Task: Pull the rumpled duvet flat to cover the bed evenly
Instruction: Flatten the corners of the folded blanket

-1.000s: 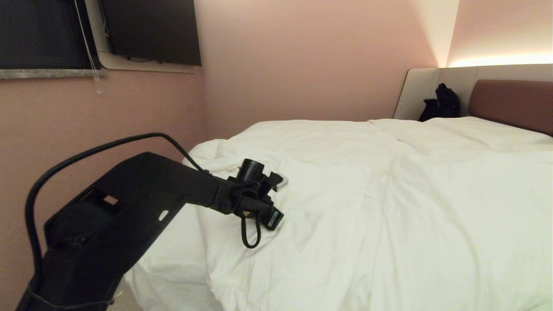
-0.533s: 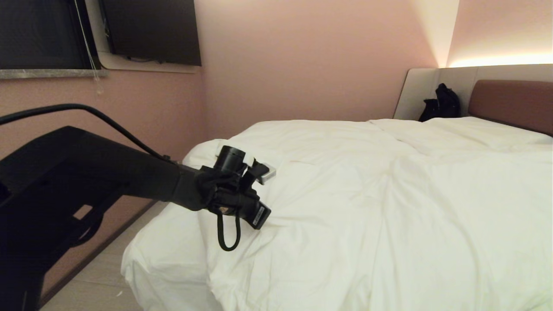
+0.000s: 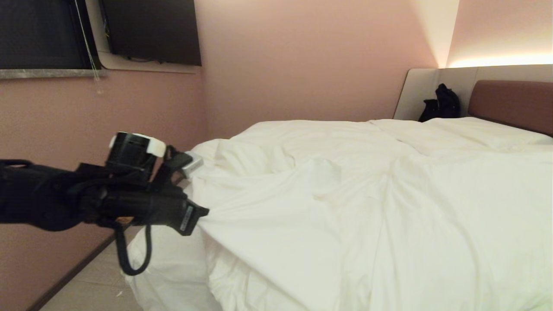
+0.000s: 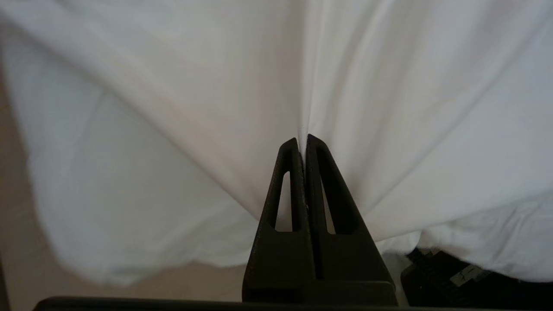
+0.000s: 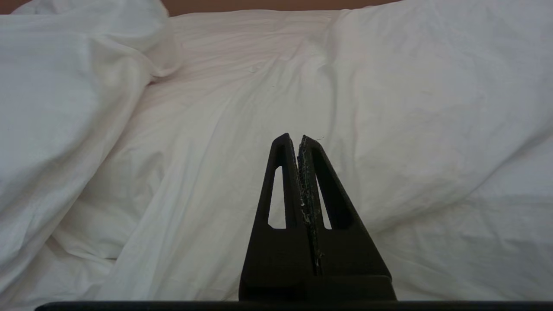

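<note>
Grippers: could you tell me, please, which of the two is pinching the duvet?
The left gripper, shut on a taut duvet fold; the right gripper is shut on nothing.

Left side: we see a narrow strip of floor (image 3: 86, 285) between the pink wall (image 3: 65, 125) and the bed (image 3: 168, 276), room for an arm.
In that gap: the left gripper (image 3: 203, 212), jaws clamped on the duvet (image 3: 345, 207), holds a taut fold across it.
Far end: a black bag (image 3: 440, 103) leans against the headboard (image 3: 510, 101).
Overhead: a dark screen (image 3: 151, 30) hangs clear.
</note>
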You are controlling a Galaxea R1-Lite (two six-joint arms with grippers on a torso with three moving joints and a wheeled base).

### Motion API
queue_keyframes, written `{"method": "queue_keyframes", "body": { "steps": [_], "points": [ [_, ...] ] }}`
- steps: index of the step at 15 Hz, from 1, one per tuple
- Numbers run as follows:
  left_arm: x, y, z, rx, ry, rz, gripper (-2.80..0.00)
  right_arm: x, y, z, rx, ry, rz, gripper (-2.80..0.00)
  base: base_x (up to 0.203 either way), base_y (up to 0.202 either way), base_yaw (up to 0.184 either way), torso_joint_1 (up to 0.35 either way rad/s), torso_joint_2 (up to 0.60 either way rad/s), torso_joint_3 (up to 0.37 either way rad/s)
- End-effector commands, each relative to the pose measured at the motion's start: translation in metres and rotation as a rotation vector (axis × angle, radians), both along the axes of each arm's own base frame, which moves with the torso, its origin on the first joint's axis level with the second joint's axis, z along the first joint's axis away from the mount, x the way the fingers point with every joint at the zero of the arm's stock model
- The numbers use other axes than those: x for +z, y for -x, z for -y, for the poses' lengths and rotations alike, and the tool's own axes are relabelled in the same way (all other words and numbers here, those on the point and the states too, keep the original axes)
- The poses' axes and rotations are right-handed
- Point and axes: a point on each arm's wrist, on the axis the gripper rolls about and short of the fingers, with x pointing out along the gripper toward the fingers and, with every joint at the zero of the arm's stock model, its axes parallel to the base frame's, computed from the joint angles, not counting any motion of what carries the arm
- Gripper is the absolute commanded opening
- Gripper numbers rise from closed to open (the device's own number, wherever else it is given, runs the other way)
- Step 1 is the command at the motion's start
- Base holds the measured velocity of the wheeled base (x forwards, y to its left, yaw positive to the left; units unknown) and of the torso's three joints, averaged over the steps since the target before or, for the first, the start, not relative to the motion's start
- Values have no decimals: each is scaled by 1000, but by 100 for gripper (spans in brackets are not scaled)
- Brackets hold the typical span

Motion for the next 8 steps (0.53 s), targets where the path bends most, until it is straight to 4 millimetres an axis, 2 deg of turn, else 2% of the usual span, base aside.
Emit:
{"method": "queue_keyframes", "body": {
  "steps": [1, 4, 8],
  "points": [
    [23, 34, -30, 83, 18, 80, -280, 0, 0, 0, -2, 0, 1, -280, 0, 0, 0, 0, 0, 0],
    [23, 60, -75, 264, 16, 94, -280, 0, 0, 0, 0, 0, -1, -280, 0, 0, 0, 0, 0, 0],
    [24, 84, -115, 401, 70, 110, -280, 0, 0, 0, 0, 0, 1, -280, 0, 0, 0, 0, 0, 0]
  ]
}}
